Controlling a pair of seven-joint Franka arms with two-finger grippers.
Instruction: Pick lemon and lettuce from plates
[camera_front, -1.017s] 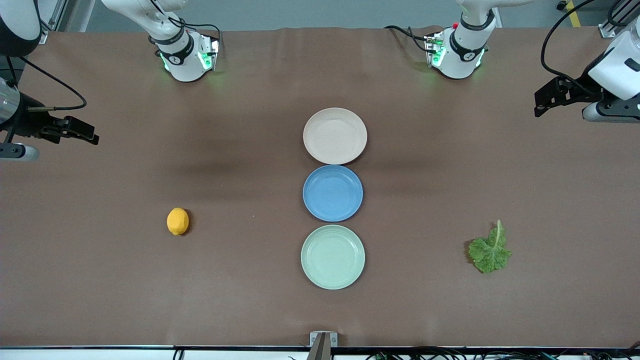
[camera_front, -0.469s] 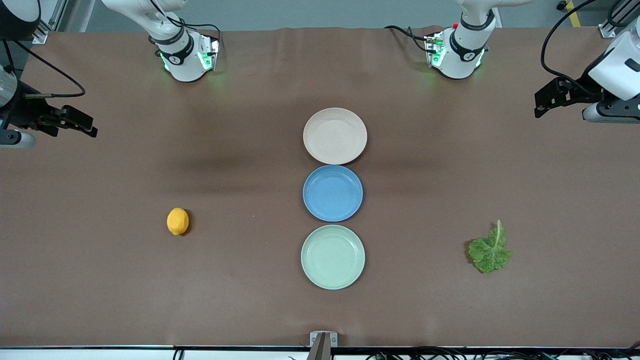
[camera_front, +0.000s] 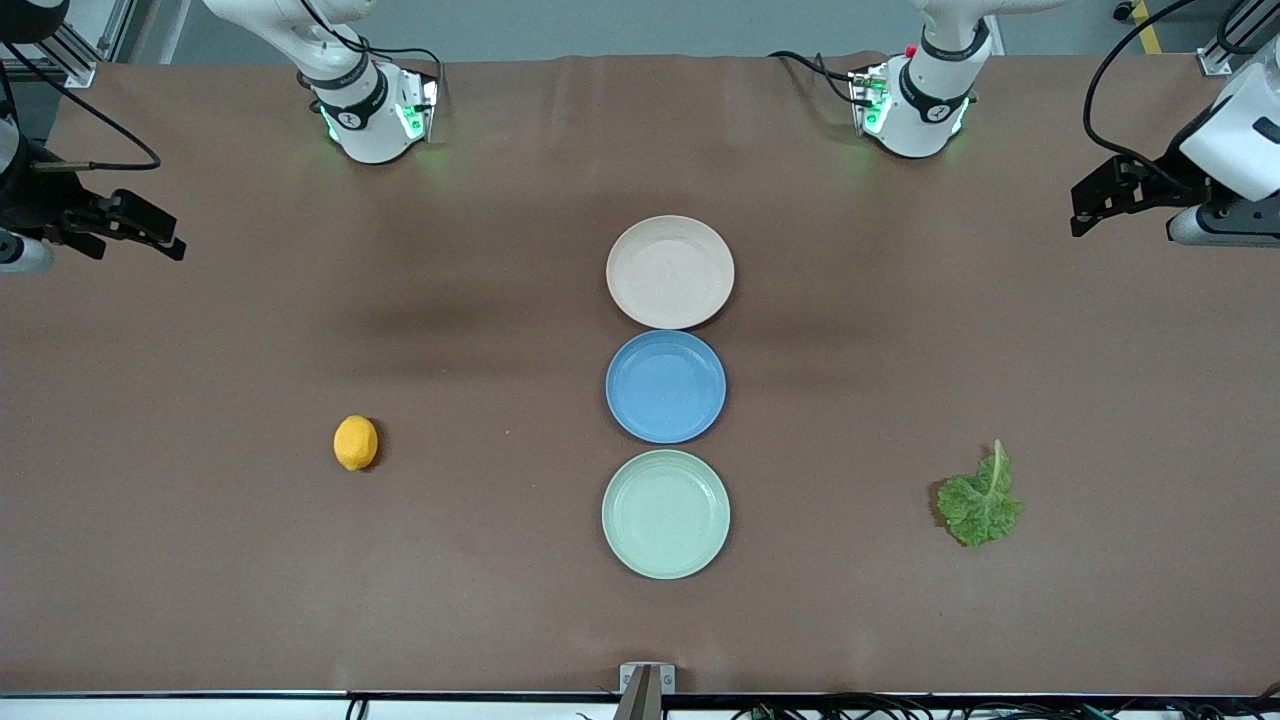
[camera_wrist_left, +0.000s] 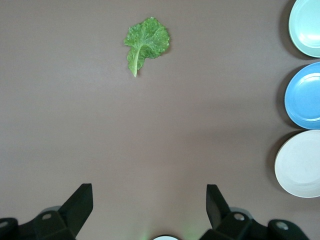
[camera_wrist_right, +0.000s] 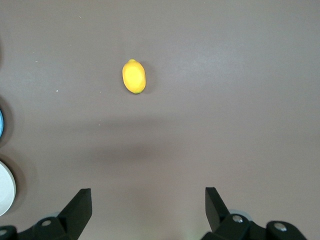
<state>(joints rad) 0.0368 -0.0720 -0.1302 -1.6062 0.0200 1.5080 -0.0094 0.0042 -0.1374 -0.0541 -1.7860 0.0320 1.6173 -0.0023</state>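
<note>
Lemon, small smooth orange-yellow oval (camera_front: 355, 443), on bare brown table (camera_front: 200, 560) toward right arm's end, long axis running toward front camera. Crinkled green lettuce leaf (camera_front: 980, 503) toward left arm's end, pale stem pointing away from camera. Beige-pink (camera_front: 670, 271), blue (camera_front: 666, 386), pale green (camera_front: 666, 513) round plates mid-table, bare. No legible writing. Left gripper (camera_wrist_left: 149, 207) and right gripper (camera_wrist_right: 148, 209) fingers spread, holding nothing, over table ends, partly cut off.

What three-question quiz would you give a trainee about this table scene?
1. True or false: the small orange-yellow oval lemon lies on a plate.
2. Which round matte plate is nearest the front camera: beige-pink, blue or pale green?
3. How do the jaws of the left gripper and right gripper stand?

Key: 1. False, it lies on the brown table. 2. Pale green. 3. Both open, empty.
</note>
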